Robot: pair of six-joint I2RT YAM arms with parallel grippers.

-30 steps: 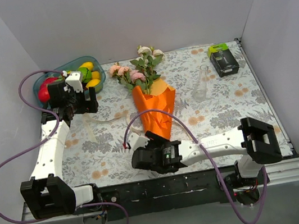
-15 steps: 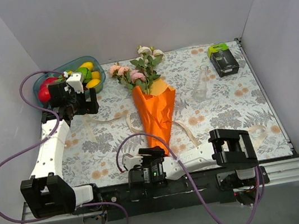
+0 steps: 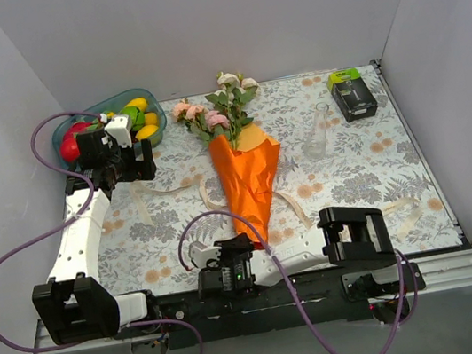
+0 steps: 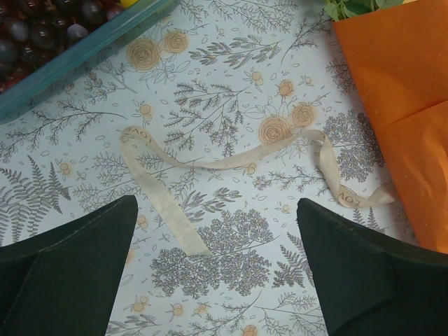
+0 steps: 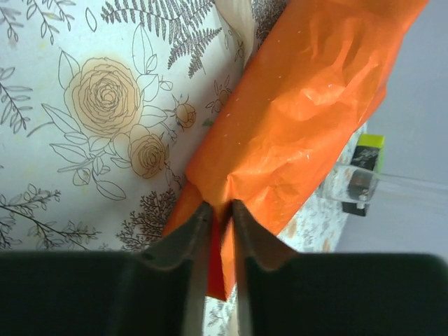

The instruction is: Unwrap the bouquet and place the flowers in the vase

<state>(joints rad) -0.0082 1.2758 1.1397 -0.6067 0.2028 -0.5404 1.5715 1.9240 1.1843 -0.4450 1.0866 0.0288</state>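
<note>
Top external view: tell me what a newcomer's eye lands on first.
First the bouquet, a bright orange paper cone lying mid-table with its roses pointing to the far side. Next comes the right gripper at the near edge, pinched on the cone's narrow tip. Then the teal bowl of red and yellow fruit in the back left corner, beside the open left gripper.

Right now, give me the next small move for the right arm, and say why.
Probably lift the orange wrapper gently up and away from the arm bases by its tip. The right end effector is pinched on that tip, the ribbon lies loose beside the paper, and the flowers sit inside it, so folding the paper open seems due.
</note>
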